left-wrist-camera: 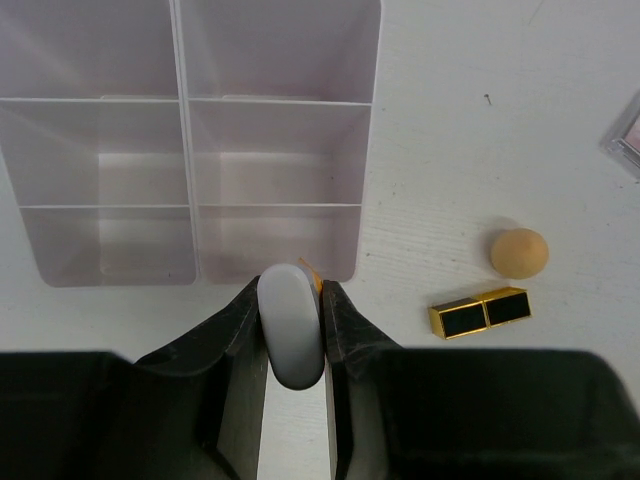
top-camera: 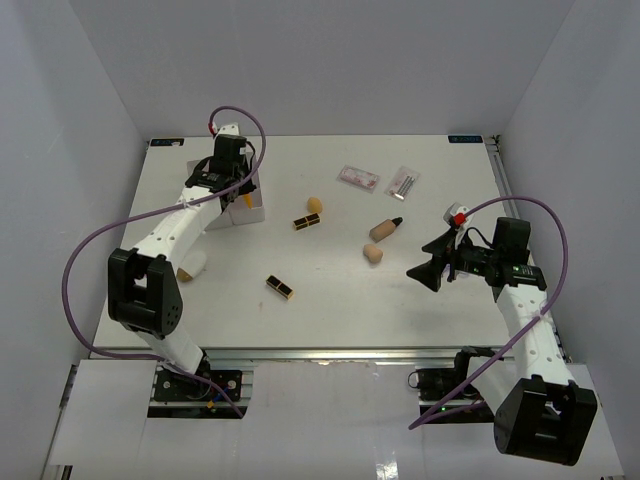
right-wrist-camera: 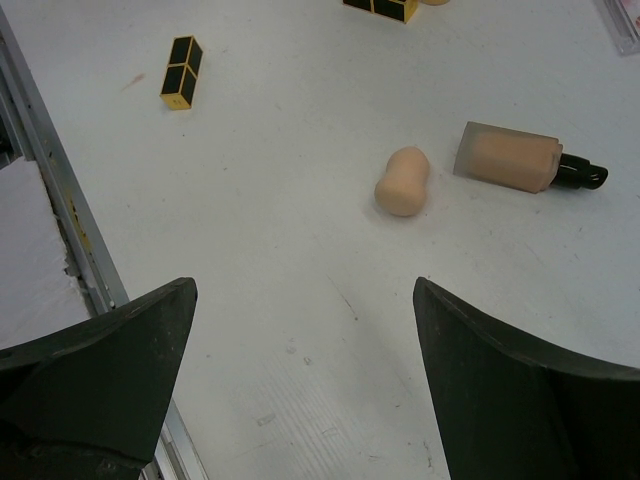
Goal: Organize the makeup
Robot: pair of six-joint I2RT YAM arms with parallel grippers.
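Note:
My left gripper (left-wrist-camera: 291, 300) is shut on the orange tube, whose white cap (left-wrist-camera: 291, 325) fills the jaws with a sliver of orange behind it. It hangs over the near wall of the white compartmented box (left-wrist-camera: 183, 100), at the table's back left (top-camera: 250, 212). A black-and-gold lipstick (left-wrist-camera: 480, 312) and a beige sponge (left-wrist-camera: 519, 252) lie to its right. My right gripper (right-wrist-camera: 305, 290) stands open over bare table (top-camera: 430, 268). Ahead of it lie a beige sponge (right-wrist-camera: 402, 182), the tan black-capped bottle (right-wrist-camera: 505, 157) and a second lipstick (right-wrist-camera: 181, 72).
Two clear flat packets (top-camera: 358, 178) (top-camera: 403, 182) lie near the back edge. A beige shape (top-camera: 186, 268) shows beside the left forearm. The table's metal front rail (right-wrist-camera: 60, 215) runs close to my right gripper's left finger. Grey walls close in three sides.

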